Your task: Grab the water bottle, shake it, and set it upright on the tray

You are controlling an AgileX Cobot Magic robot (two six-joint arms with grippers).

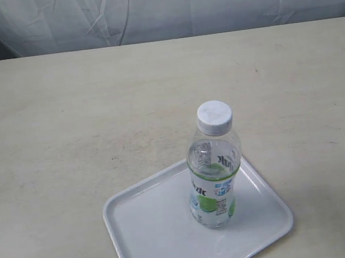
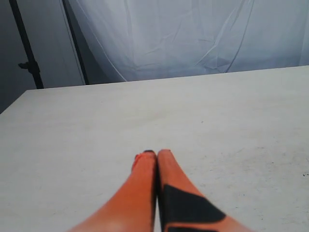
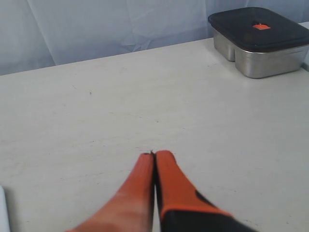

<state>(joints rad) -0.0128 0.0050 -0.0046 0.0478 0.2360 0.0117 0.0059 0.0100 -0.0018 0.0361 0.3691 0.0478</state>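
Orange left gripper (image 2: 156, 153) and right gripper (image 3: 154, 155) seem closed, empty; water bottle (image 1: 215, 174) upright on edge-cropped tray (image 1: 151, 233).

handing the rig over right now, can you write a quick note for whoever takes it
Left gripper: shut, empty, well above the bare table.
Right gripper: shut, empty, also over the table, with a steel box with a dark lid far ahead of it.
Neither arm shows in the exterior view.
Water bottle: upright, cap on, standing on the tray, toward its right side.
Done: the bottle stands on the tray and nothing grips it.
Left: nothing that shows. Whether it was shaken cannot be told from these pictures.
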